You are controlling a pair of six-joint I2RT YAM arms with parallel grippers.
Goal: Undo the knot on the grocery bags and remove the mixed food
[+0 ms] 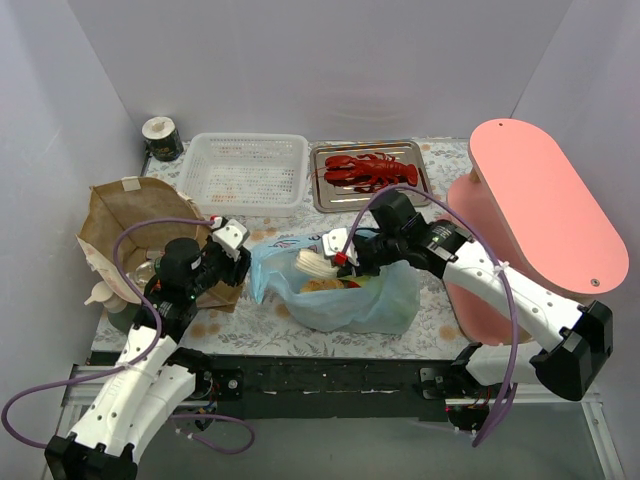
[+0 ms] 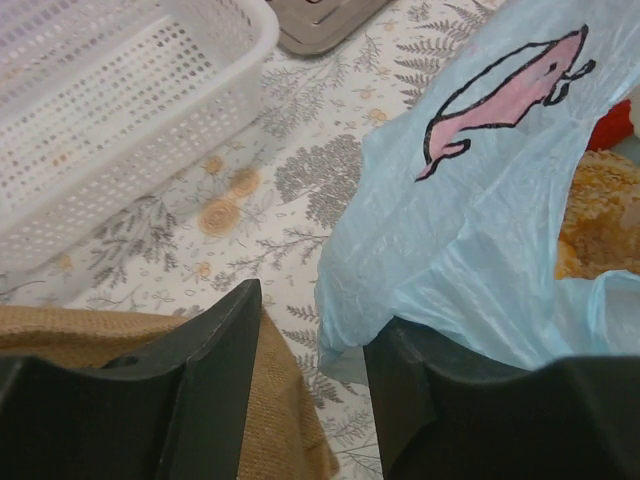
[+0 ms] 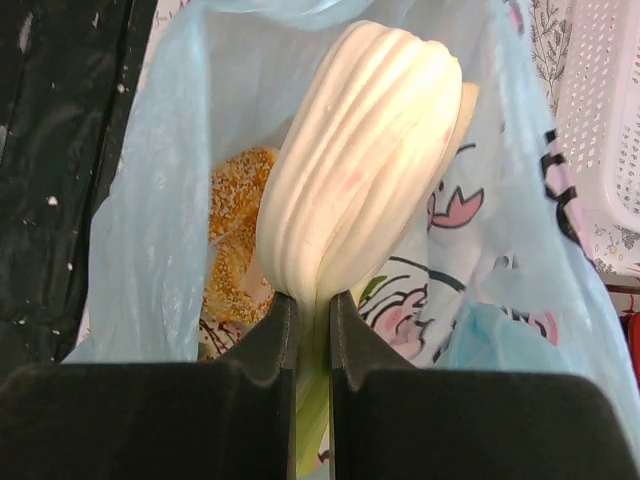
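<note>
The light-blue plastic bag [image 1: 385, 300] lies open mid-table, its printed film [image 2: 480, 230] draped over my left gripper's right finger. That left gripper [image 1: 232, 243] [image 2: 315, 318] stands open at the bag's left edge and pinches nothing. A white-green leek [image 1: 312, 264] [image 3: 360, 160] sticks out of the bag's mouth, with my right gripper [image 1: 340, 258] [image 3: 313, 300] shut on it. An orange crumbly cupcake-like piece [image 3: 235, 230] [image 2: 600, 210] sits deeper inside. The red lobster [image 1: 370, 170] lies on the metal tray [image 1: 322, 198]. At far left stands the brown paper bag [image 1: 125, 225].
A white slotted basket [image 1: 245, 172] [image 2: 100, 100] sits behind the left gripper. A pink oval shelf [image 1: 545, 200] rises at the right. A dark tin [image 1: 162, 138] is in the back left corner. A brown woven edge [image 2: 290, 410] lies under the left fingers.
</note>
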